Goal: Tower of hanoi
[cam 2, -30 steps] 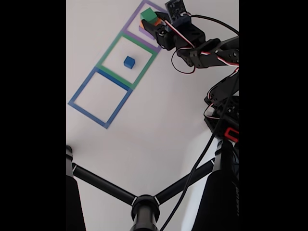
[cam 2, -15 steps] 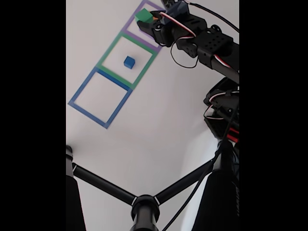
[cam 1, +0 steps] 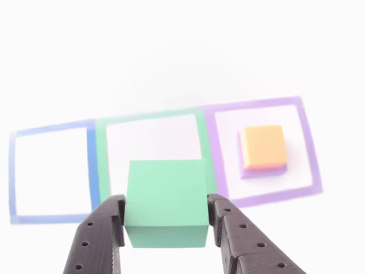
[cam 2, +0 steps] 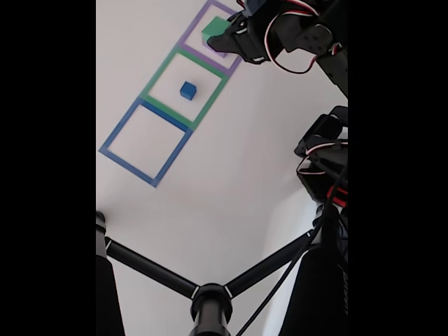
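Gripping the green block (cam 1: pixel 165 202) by two opposite flat sides, the pincer (cam 1: pixel 165 225) has it clamped between its black fingers (cam 1: pixel 102 240), one on each side, jaws parted just to the block's width. The block hangs clear of the surface (cam 1: pixel 171 57), in front of the green outline (cam 1: pixel 101 165) in the other view; in the fixed view it sits at the pincer's tip (cam 2: pixel 225 38) over the purple outline (cam 2: pixel 192 47).

The block looks like matte moulded plastic: stiff, light, not fragile, with crisp edges and flat faces that give the fingers good purchase. The matte finish should resist slipping, though a hold low on the sides could let it tip. Mid-height on parallel faces, as here, seems the safe place.

The orange block (cam 1: pixel 262 147) rests on the purple slab (cam 1: pixel 263 170) inside the purple outline, well apart from the pincer. The blue cube (cam 2: pixel 187 89) sits alone in the green outline in the fixed view. The blue outline (cam 2: pixel 143 140) holds nothing.
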